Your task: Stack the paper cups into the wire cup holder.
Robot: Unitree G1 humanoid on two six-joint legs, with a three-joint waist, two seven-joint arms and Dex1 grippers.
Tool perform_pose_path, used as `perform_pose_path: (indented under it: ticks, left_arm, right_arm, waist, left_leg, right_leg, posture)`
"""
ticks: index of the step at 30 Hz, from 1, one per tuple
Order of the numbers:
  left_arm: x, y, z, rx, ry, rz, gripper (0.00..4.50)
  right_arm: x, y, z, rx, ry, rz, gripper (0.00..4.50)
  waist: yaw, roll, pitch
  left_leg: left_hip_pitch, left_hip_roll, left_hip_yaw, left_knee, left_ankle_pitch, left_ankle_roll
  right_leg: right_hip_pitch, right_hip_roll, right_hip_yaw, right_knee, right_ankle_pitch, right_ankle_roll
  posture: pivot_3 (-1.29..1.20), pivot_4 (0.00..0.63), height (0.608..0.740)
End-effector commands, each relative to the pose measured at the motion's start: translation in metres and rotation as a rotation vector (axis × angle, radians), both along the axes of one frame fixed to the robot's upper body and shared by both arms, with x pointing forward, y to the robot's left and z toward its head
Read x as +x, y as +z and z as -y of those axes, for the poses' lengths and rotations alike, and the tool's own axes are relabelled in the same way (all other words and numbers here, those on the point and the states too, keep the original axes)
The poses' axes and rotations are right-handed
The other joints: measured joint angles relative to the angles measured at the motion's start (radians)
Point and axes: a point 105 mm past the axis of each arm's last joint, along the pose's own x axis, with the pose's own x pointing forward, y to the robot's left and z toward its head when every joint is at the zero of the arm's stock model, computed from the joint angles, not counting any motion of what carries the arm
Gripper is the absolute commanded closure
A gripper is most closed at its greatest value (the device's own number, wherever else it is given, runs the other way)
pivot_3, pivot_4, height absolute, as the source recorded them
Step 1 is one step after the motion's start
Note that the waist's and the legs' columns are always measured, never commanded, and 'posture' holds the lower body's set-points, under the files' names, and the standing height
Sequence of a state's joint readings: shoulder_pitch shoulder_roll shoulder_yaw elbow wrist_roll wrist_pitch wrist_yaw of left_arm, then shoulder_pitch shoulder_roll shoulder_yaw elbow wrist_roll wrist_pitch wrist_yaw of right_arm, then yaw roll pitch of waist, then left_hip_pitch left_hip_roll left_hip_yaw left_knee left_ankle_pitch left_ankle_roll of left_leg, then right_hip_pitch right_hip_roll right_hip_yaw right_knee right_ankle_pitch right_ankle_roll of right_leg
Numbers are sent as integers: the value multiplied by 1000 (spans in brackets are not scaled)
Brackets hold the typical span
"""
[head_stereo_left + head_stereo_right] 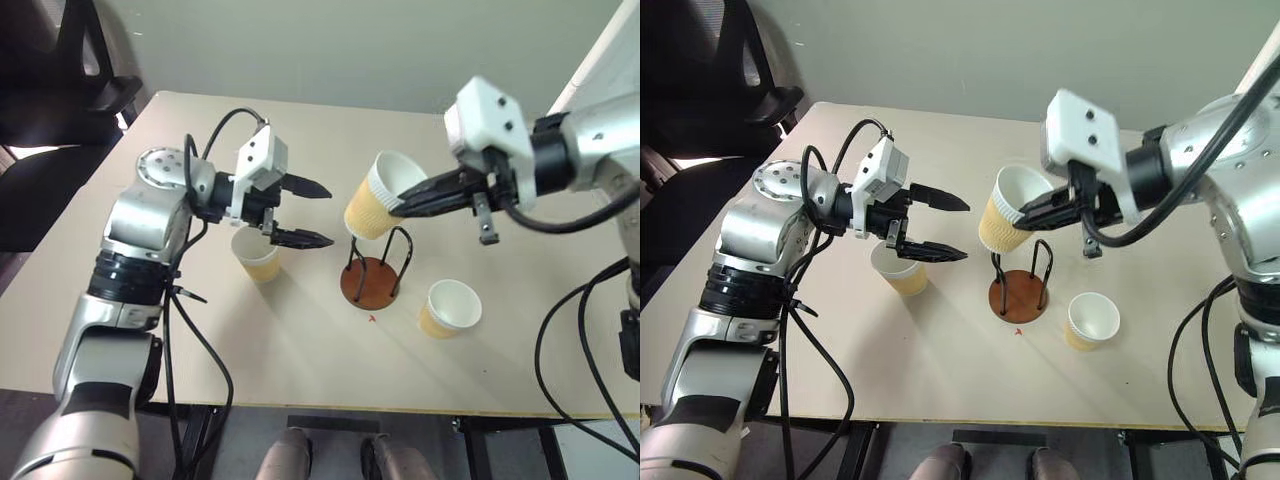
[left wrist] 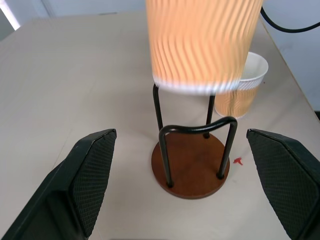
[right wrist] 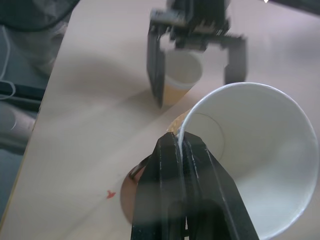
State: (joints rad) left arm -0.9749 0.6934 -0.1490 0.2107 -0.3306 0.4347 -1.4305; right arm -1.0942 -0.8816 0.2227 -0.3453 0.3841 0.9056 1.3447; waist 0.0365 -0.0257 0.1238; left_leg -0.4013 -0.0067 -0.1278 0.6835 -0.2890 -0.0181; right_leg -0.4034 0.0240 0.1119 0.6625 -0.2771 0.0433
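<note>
My right gripper [image 1: 402, 205] is shut on the rim of a tan paper cup [image 1: 373, 203]. It holds the cup tilted in the air, just above the wire cup holder [image 1: 376, 279], which has a brown round base and two dark arches. In the right wrist view the fingers [image 3: 170, 165] pinch the cup's white rim [image 3: 200, 107]. My left gripper [image 1: 326, 214] stands open to the left of the holder, above a second paper cup [image 1: 258, 255] upright on the table. A third paper cup [image 1: 450, 307] stands to the right of the holder.
The beige table [image 1: 300, 350] has bare room in front of the holder. A small red mark [image 1: 372, 318] lies near the base. A black chair [image 1: 50, 90] stands off the table's far left corner. Cables hang from both arms.
</note>
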Motion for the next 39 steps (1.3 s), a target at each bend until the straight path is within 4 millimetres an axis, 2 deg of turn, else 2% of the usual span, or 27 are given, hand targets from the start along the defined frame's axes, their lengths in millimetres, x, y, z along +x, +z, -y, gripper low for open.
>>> perform_pose_path:
  ticks: [1, 9, 16, 27, 30, 37, 39]
  left_arm:
    - [-1, 13, -4, 1, 2, 52, 0]
    - [-1, 12, -9, 1, 25, 49, 0]
    - [0, 11, -13, 5, 37, 49, 0]
    - [-2, 9, -13, 15, 28, 57, 0]
    - [-2, 8, -13, 19, 29, 59, 0]
    - [-1, 8, -15, 21, 36, 61, 0]
    - [-1, 8, -15, 27, 37, 67, 0]
  right_arm:
    - [5, 3, 5, -23, -14, 62, 4484]
    - [13, -7, 14, -66, -27, 58, 4484]
    - [8, -11, 12, -86, 3, 36, 4484]
    - [19, -27, 19, -199, -10, 102, 4484]
    - [19, -25, 17, -181, -9, 97, 3933]
    - [18, -9, 12, -65, -36, 75, 1449]
    - [15, 4, 11, 13, -51, 58, 1449]
  waist:
    - [-1, 0, 0]
    - [-1, 0, 0]
    - [-2, 0, 0]
    - [-3, 0, 0]
    - [-3, 0, 0]
    - [-5, 0, 0]
    - [-6, 0, 0]
  left_leg:
    - [-1, 0, 0, 0, 0, 0]
    - [-3, 0, 0, 0, 0, 0]
    - [-3, 0, 0, 0, 0, 0]
    - [-3, 0, 0, 0, 0, 0]
    - [-3, 0, 0, 0, 0, 0]
    - [-3, 0, 0, 0, 0, 0]
    - [-3, 0, 0, 0, 0, 0]
  right_leg:
    - [-1, 0, 0, 0, 0, 0]
    - [-3, 0, 0, 0, 0, 0]
    - [-3, 0, 0, 1, 0, 0]
    - [-3, 0, 0, 1, 0, 0]
    - [-3, 0, 0, 1, 0, 0]
    - [-3, 0, 0, 1, 0, 0]
    - [-3, 0, 0, 1, 0, 0]
  posture:
    - [0, 150, 740]
    - [0, 150, 740]
    - [0, 150, 740]
    - [0, 150, 740]
    - [0, 150, 740]
    - [0, 150, 740]
    - [0, 150, 740]
